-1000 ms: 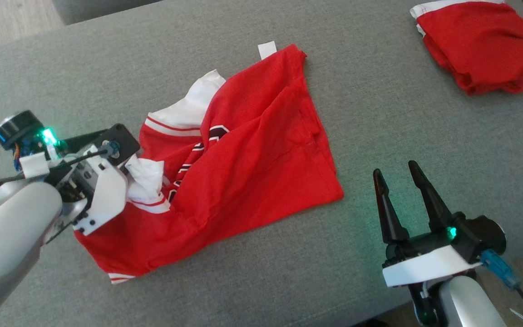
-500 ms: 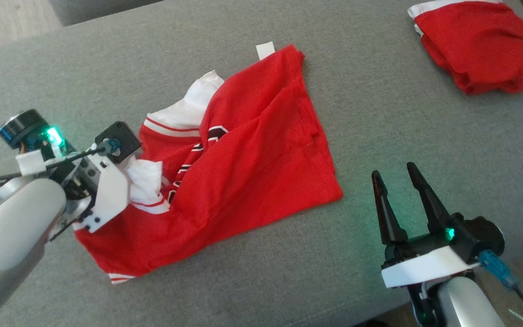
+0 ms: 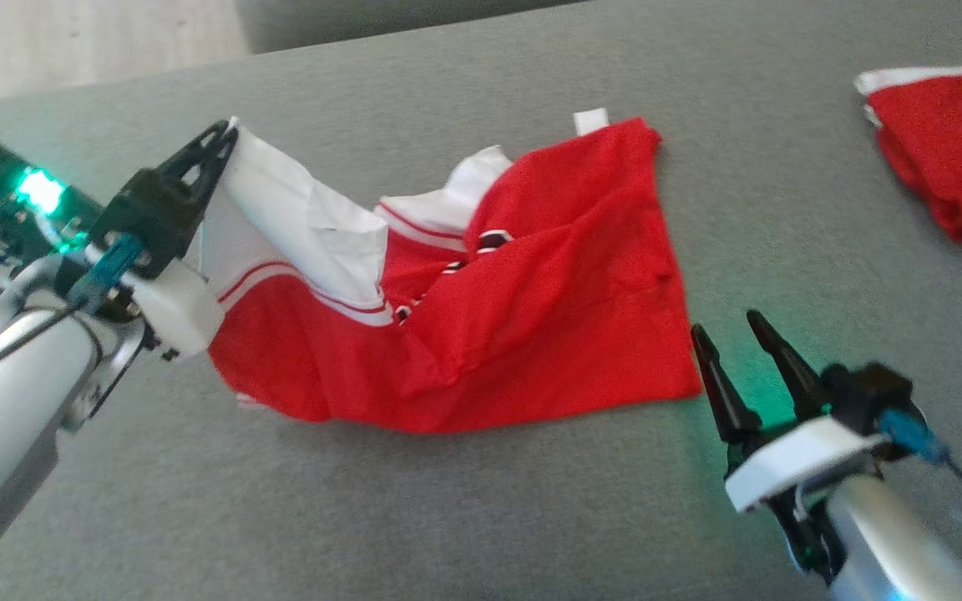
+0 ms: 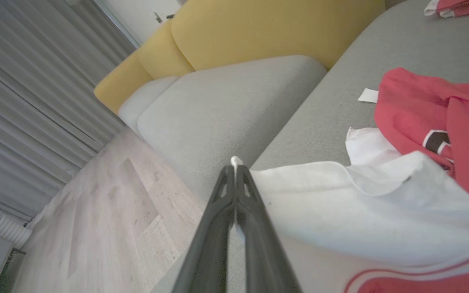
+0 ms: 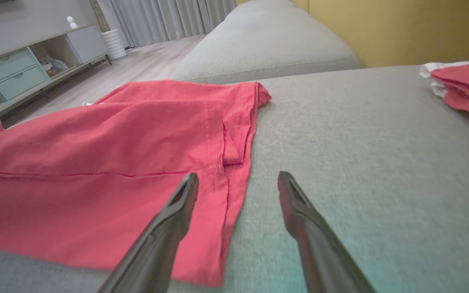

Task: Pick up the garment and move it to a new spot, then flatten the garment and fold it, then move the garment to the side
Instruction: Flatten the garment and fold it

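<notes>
The garment is a red shirt with white sleeves and dark lettering, lying crumpled on the grey sofa seat. My left gripper is shut on the garment's white sleeve edge and holds it lifted at the left. In the left wrist view the closed fingers pinch the white cloth. My right gripper stands open beside the garment's lower right corner, fingers apart with nothing between them. The right wrist view has the red hem just under the left finger.
A second red garment lies folded at the far right of the seat. A small white tag sits at the shirt's far corner. Beyond the seat are a grey cushion, a yellow backrest and wooden floor.
My left gripper has shut on the white sleeve and lifted it up and to the left, stretching the garment. The head camera has shifted. The right gripper stays open.
</notes>
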